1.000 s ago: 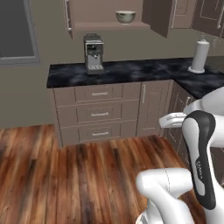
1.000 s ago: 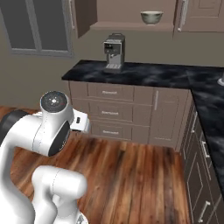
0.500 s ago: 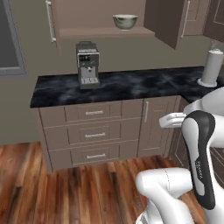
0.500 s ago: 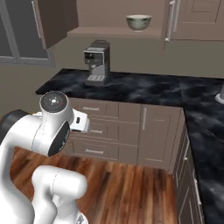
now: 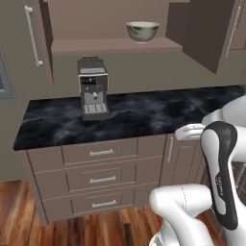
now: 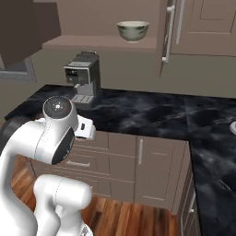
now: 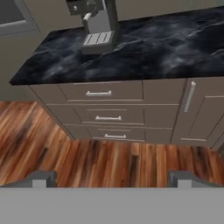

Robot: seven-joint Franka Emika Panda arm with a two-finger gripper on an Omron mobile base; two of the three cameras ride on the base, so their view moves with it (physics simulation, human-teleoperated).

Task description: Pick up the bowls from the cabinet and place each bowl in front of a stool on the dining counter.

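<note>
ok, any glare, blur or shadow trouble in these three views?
Left base view: even flat light, cream-white mottled bowl sharp on the shelf. Right base view: soft sheen on the black marble worktop, no glare. Hand view: slightly soft, grey coffee machine cropped at top.

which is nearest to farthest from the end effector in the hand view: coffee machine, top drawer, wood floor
1. wood floor, just beyond the open end effector.
2. top drawer, under the worktop edge.
3. coffee machine, back on the worktop.
</note>
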